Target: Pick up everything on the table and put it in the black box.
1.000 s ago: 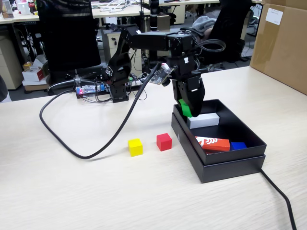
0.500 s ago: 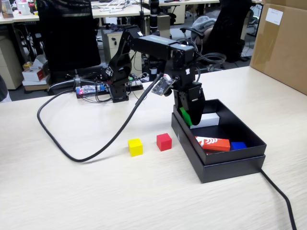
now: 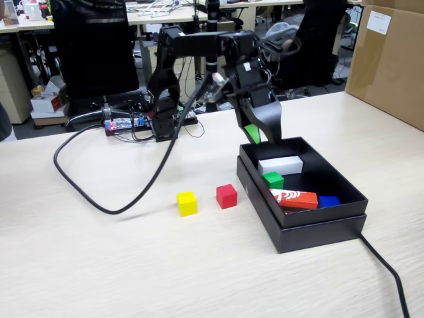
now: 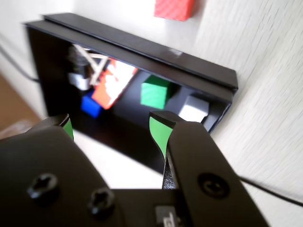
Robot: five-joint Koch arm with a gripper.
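Observation:
The green cube (image 3: 272, 179) lies inside the black box (image 3: 318, 222), in front of a white block (image 3: 281, 164). On the table (image 3: 132, 265), left of the box, sit the yellow cube (image 3: 187, 203) and the red cube (image 3: 226, 196). My gripper (image 3: 262, 136) hangs open and empty above the box's back left corner. In the wrist view the gripper (image 4: 112, 122) shows two green-lined jaws spread wide, with the green cube (image 4: 155, 92) below in the black box (image 4: 142, 47). The red cube (image 4: 174, 8) lies beyond the rim.
The box also holds a red-orange bar (image 3: 294, 198) and a blue block (image 3: 328, 201). A thick black cable (image 3: 99, 199) loops across the table on the left; another (image 3: 387, 278) runs off the box's front right corner. A brown carton (image 3: 387, 59) stands at the back right.
The gripper had the green cube held low in the box; now it has opened and risen, and the cube rests on the box floor.

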